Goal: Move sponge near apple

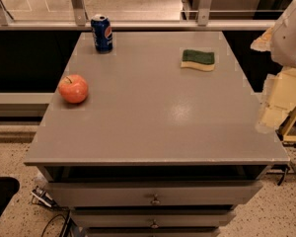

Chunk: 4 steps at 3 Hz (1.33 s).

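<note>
The sponge (pixel 198 59), dark green on top over pale yellow foam, lies flat at the back right of the grey table top (pixel 153 112). The apple (pixel 73 88), orange-red with a short stem, sits near the table's left edge, well apart from the sponge. My gripper (pixel 276 105), pale yellow under the white arm (pixel 291 31), hangs off the table's right edge, to the right of and nearer than the sponge. It touches nothing and holds nothing that I can see.
A blue Pepsi can (pixel 101 32) stands upright at the back left corner, behind the apple. A railing (pixel 138 23) runs behind the table. Drawers (pixel 153 194) sit below the front edge. Cables (pixel 44 199) lie on the floor at lower left.
</note>
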Available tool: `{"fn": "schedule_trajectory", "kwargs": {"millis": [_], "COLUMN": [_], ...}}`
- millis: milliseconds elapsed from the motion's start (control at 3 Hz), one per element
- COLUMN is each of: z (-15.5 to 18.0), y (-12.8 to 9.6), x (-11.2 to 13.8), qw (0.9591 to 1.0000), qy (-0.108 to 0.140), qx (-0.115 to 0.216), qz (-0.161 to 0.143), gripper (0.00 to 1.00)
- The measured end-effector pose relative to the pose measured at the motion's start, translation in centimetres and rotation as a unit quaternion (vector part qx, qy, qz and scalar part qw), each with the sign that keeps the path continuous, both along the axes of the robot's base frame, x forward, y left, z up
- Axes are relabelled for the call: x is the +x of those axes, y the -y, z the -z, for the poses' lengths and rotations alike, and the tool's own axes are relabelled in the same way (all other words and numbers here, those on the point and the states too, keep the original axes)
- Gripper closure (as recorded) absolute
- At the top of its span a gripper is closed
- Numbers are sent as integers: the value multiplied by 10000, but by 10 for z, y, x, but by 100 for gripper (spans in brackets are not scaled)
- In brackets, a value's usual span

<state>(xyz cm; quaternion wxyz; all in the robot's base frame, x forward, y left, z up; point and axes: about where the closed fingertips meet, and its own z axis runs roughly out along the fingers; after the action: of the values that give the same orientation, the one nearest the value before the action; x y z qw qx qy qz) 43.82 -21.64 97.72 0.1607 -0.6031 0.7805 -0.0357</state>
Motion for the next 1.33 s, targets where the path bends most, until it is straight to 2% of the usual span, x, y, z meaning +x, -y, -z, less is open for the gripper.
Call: {"fn": "schedule_trajectory", "kwargs": {"millis": [333,667,1000,1333], "z": [0,2,20,39], "y": [0,1,8,2], "x": [0,18,55,100], "qw": [10000,9995,9954,9804], "qy": [1,269,671,1103], "qx": [0,150,660,1613], "qz": [0,56,165,254], "gripper": [0,0,0,0]}}
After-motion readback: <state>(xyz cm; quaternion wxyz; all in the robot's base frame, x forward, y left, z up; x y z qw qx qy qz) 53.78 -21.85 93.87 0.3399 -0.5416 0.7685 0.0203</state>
